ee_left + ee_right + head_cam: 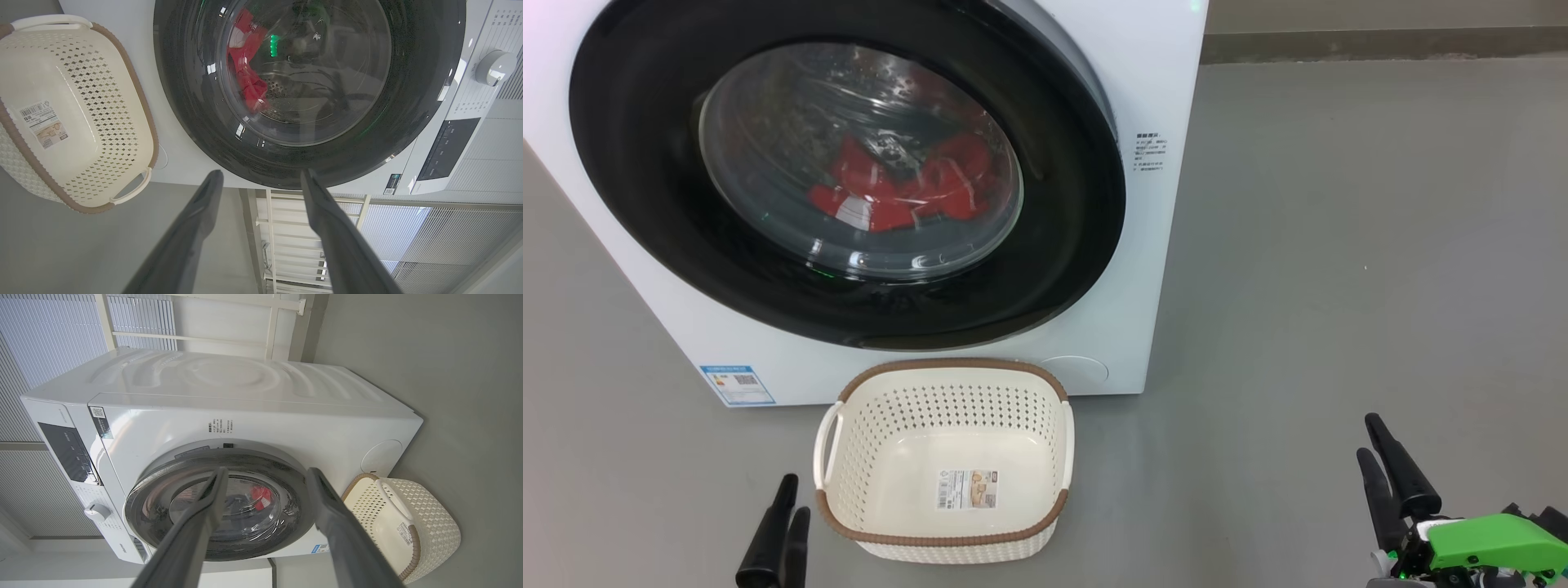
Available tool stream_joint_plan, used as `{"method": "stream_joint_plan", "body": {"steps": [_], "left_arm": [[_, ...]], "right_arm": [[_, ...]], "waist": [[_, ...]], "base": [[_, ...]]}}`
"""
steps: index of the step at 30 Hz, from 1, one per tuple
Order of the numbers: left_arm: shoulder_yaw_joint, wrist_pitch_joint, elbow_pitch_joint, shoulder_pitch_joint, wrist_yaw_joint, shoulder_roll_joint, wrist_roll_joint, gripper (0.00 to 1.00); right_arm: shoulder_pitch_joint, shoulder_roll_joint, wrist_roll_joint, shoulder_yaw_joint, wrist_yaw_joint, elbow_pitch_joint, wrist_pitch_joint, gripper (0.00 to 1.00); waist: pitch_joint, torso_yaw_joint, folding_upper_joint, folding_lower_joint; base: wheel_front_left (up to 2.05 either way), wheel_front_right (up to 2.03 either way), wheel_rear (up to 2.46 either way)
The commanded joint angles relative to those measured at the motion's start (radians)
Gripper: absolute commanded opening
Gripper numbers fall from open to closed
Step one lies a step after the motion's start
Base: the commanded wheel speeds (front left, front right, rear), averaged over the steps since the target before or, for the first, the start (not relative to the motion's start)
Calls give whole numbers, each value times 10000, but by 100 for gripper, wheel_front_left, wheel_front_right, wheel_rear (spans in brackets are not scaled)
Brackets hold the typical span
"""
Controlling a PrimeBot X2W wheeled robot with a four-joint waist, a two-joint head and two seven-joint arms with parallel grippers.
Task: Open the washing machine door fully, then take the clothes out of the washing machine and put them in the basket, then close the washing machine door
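The white washing machine [1160, 82] stands on the floor with its door [637, 163], a wide black rim around a bulging glass window, standing ajar. Red clothes [907, 192] show through the glass, low in the drum. The cream basket [947, 365] with a brown rim sits on the floor right before the machine, with nothing in it. My left gripper [795, 498] is low beside the basket's left side, open and holding nothing. My right gripper [1368, 435] is far off at the lower right, open too. The left wrist view shows the door [184, 81], clothes [249, 81] and basket [81, 81] beyond my open left gripper [261, 173].
Bare grey floor [1339, 286] stretches to the right of the machine, up to a wall base [1380, 45]. A control panel with a round knob [494, 67] is on the machine's top front. A white metal frame [286, 228] and slatted wall stand behind the machine.
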State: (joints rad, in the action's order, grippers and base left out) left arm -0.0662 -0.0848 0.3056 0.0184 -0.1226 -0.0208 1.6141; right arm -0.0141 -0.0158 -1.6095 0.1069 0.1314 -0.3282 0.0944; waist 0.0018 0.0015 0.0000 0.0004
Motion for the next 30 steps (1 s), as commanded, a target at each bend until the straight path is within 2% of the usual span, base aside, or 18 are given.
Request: {"method": "stream_joint_plan", "body": {"steps": [1, 14, 30], "left_arm": [[-37, 81, -348, 150, -13, -141, -201, 100], [-103, 433, -740, 35, -20, -151, -1497, 100], [-177, 934, -1167, -109, -30, -164, -3702, 100]], "right_arm": [[-235, -108, 56, -95, -1, 304, -86, 100], [-275, -389, 792, -649, -1, 369, -522, 100], [-308, -528, 2579, -1054, -2, 530, -1025, 100]], "waist": [[7, 3, 0, 2], [51, 23, 0, -4], [162, 1, 0, -4]], "base": [[0, 0, 0], [0, 0, 0], [0, 0, 0]]}}
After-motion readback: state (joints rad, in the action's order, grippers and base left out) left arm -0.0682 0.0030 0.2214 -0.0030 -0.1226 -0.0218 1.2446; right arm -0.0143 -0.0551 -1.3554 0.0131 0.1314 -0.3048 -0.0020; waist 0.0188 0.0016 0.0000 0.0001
